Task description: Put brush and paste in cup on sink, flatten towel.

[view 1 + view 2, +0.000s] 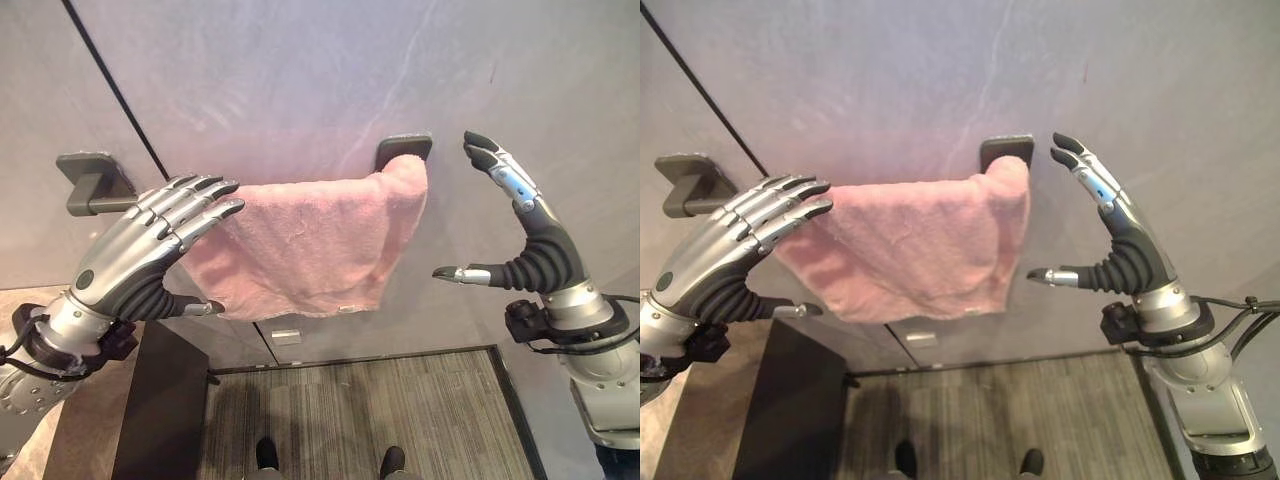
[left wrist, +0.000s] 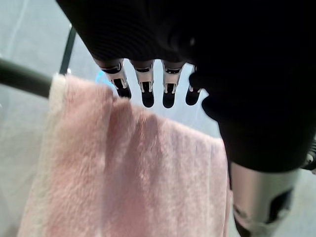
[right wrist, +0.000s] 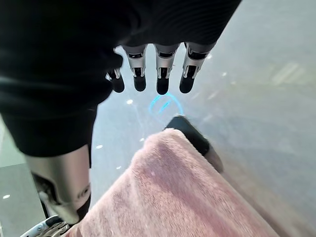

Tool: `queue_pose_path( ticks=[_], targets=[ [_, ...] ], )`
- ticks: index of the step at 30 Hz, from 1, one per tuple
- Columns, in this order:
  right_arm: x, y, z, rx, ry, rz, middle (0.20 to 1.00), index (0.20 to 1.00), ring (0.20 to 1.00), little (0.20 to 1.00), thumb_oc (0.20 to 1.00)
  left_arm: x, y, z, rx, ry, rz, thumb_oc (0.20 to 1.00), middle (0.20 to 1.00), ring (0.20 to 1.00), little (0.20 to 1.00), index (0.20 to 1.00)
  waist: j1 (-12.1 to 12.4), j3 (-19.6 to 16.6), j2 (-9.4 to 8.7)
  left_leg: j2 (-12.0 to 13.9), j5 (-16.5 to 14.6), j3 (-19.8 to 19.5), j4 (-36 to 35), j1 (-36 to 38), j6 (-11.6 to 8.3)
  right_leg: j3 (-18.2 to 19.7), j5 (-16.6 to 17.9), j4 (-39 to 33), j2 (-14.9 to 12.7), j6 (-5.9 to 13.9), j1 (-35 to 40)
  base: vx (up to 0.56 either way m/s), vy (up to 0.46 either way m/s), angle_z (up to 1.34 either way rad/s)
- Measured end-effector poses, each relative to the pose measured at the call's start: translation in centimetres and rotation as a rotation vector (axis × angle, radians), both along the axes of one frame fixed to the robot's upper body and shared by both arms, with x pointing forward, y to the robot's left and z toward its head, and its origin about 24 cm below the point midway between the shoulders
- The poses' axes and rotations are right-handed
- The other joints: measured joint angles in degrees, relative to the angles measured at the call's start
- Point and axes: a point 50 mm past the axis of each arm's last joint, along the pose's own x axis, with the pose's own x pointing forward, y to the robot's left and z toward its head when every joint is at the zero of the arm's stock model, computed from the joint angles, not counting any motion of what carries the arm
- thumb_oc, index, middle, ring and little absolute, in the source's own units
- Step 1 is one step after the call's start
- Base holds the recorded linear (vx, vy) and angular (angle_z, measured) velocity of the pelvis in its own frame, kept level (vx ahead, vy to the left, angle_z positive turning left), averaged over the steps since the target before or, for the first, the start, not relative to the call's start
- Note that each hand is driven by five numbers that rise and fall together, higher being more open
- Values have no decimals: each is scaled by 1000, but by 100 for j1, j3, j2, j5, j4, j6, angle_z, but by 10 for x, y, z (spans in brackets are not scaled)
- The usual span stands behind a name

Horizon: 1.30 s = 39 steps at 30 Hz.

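- Because the pink towel (image 1: 310, 245) hung bunched toward the right bracket (image 1: 404, 148) of the wall rail (image 1: 95, 204), flattening it called for drawing its left edge outward along the rail while the right end was steadied.
- The left robot hand (image 1: 150, 250) had straight fingers resting at the towel's left edge, nothing clamped.
- The right robot hand (image 1: 1120, 235) was spread apart, just beside the towel, holding nothing.
- The towel looked soft, thick and creased.
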Motion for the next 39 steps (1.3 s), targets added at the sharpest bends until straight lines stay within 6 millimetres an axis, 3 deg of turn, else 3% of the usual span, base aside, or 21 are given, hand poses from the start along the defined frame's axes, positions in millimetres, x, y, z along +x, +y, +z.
queue_pose_path(
  ticks=[15, 28, 39],
  targets=[
    [1, -1, 0, -39, 8, -6, 1000, 1000, 1000, 1000, 1000, 4, 7, 7, 86, 11, 29, 1000, 1000, 1000, 1000, 1000, -5, 130, 232, 1, -8, 98, -2, -25, 3, 96, 17, 0, -5, -1, -91, 7, -1, -3],
    [1, 0, 1, -74, 4, -8, 1000, 1000, 1000, 1000, 1000, -5, 24, 10, 196, -30, 151, 1000, 1000, 1000, 1000, 1000, 122, 125, 242, -8, 13, -49, -1, -119, 12, -57, 17, 1, 0, -1, -67, -3, 6, 5],
    [8, 27, 33, -194, -137, 114, 1000, 1000, 1000, 1000, 1000, -5, 25, 10, 186, -45, 156, 1000, 1000, 1000, 1000, 1000, 223, 134, 147, -9, 13, -63, -1, -144, 12, -76, 17, 1, 11, -1, -78, -2, 2, 0]
  ],
)
